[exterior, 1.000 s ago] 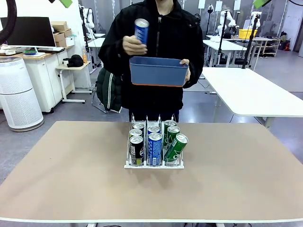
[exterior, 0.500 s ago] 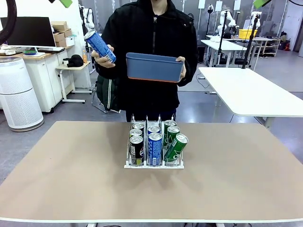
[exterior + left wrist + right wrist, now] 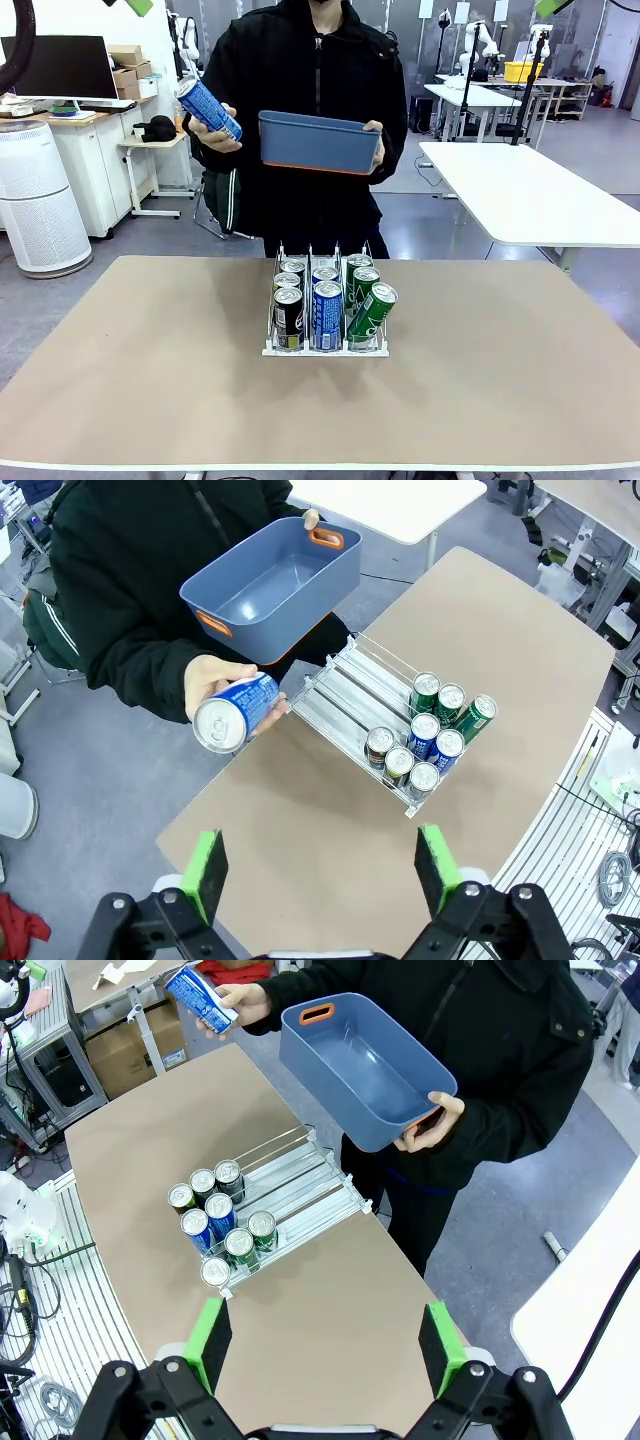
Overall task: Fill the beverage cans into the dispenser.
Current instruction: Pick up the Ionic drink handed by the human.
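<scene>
Standing at the far side of the table (image 3: 150, 380), the person holds a blue beverage can (image 3: 208, 108) tilted in one hand (image 3: 218, 132) and a blue plastic bin (image 3: 318, 142) in the other. Both wrist views show the bin's inside bare, so this looks like the last can out of it, held out to the robot's left, probably to be handed over or set down.

The dispenser (image 3: 272, 300) sits mid-table with eight cans (image 3: 327, 315) bunched at its near end. The rear stretch of all three lanes is bare, which suggests the lanes slope towards the robot and feed forward. The front green can (image 3: 372, 312) in the right lane leans sideways instead of standing upright, and may need straightening before that lane takes more.

The left gripper (image 3: 320, 870) has its jaws spread wide with nothing between them, and so does the right gripper (image 3: 323, 1348). Both hang high over the robot's side of the table, well apart from the dispenser and the held can. In the left wrist view the can lies ahead, just above the line of one green pad (image 3: 205, 875), so the left arm seems the likelier one to receive it.
</scene>
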`<state>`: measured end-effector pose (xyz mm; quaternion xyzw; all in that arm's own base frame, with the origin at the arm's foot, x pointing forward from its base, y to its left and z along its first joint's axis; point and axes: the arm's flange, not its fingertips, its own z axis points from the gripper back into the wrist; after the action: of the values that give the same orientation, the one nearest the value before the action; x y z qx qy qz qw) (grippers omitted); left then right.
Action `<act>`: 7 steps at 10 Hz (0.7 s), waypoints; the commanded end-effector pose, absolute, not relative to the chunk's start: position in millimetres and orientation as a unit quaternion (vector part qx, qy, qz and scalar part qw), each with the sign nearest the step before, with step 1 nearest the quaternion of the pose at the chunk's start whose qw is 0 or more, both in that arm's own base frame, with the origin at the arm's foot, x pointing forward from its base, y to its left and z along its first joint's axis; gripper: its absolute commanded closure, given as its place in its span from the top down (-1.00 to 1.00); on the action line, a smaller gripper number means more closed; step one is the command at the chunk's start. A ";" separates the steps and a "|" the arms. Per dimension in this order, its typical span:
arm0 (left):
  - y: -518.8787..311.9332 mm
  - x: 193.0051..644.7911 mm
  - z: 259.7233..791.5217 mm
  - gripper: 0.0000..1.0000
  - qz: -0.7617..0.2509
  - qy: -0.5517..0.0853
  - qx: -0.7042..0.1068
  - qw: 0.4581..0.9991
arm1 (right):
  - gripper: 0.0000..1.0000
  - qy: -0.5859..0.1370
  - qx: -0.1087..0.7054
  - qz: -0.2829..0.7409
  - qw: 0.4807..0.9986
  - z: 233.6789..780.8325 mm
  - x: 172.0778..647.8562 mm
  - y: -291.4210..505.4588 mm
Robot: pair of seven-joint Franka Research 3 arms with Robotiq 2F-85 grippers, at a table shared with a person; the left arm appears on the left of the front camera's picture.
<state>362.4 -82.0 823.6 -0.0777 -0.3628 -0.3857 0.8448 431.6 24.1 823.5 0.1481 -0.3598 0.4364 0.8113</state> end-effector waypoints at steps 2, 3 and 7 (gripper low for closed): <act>-80.3 362.7 823.7 1.00 -0.385 -0.363 -0.077 0.845 | 1.00 -0.357 0.148 0.435 0.813 822.1 429.3 25.2; -80.3 362.7 823.7 1.00 -0.385 -0.363 -0.077 0.845 | 1.00 -0.357 0.148 0.435 0.813 822.1 429.3 25.2; -80.3 362.7 823.7 1.00 -0.385 -0.363 -0.077 0.845 | 1.00 -0.357 0.148 0.435 0.813 822.1 429.3 25.2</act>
<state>362.4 -82.0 823.6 -0.0777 -0.3628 -0.3856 0.8448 431.6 24.1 823.5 0.1481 -0.3598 0.4364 0.8113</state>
